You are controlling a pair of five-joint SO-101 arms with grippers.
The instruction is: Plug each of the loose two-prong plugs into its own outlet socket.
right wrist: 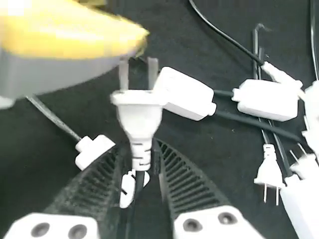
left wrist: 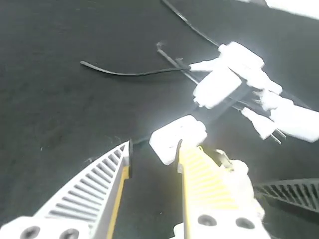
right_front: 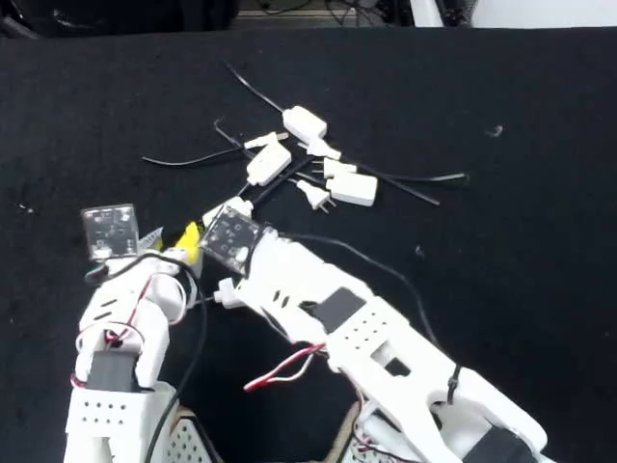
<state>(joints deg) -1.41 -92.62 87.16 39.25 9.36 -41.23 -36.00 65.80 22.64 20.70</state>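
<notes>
The right claw [right wrist: 139,149], with black ribbed fingers, is closed around the neck of a white two-prong plug [right wrist: 137,109], just below its flange. The two flat prongs point away from the claw toward a white rectangular outlet socket block [right wrist: 184,94] lying just beside the plug head on the black counter [right_front: 521,241]. The left claw [left wrist: 153,147] stands parted with nothing between its white and yellow ribbed fingers; the same socket block [left wrist: 179,134] lies at the tip of its yellow finger [left wrist: 199,174]. Farther out, a second white socket block [right wrist: 266,99] and a loose white plug [right wrist: 266,172] lie among tangled thin black cords [right_front: 193,157].
</notes>
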